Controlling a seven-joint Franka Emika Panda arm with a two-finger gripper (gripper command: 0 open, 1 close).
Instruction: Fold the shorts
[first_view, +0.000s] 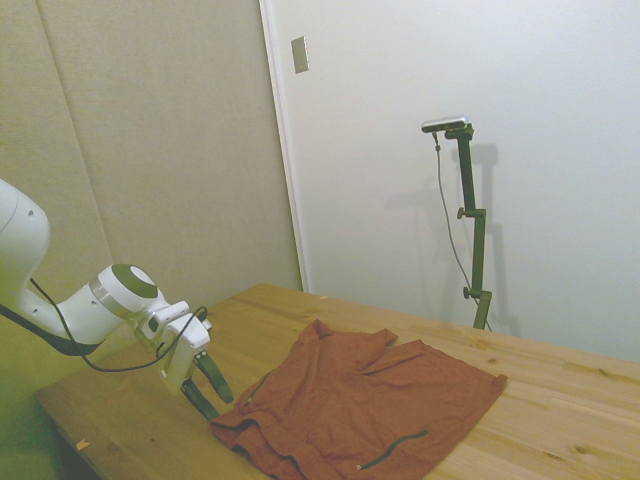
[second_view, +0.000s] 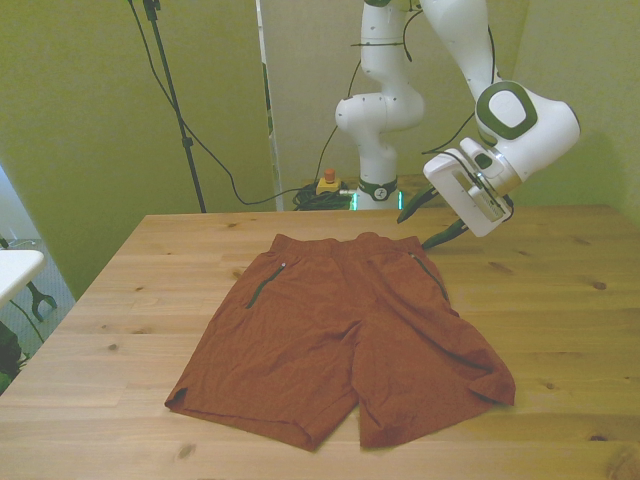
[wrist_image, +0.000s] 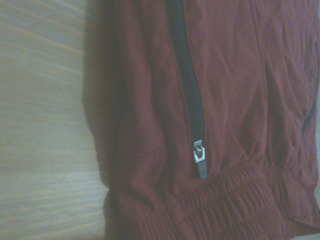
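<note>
The rust-orange soft fabric shorts lie spread flat on the pale wooden worktop, waistband toward the far edge and both legs fanned toward the near edge, with a dark zip pocket line on each hip. The white arm's two-finger end effector hangs just off the waistband corner on the front view's right, tilted down toward the cloth; its dark fingers stand parted with a clear gap between them and hold nothing. The wrist view looks down on that same corner: the gathered elastic waistband, the dark zipper and its small metal pull. The cloth looks thin, light and limp, with shallow wrinkles, so it should drape and sag from any single pinch and offer no stiffness; it will likely drag across the wood without sliding cleanly, and a loose layer may slip out of a shallow pinch. The thick, gathered waistband corner nearest the fingers seems the surest hold, giving more bulk to bite on than the single layer of a leg. Pinching there and carrying that side across toward the other hip would probably fold the garment in half lengthwise; catching the zipper pull would be a poor grip.
</note>
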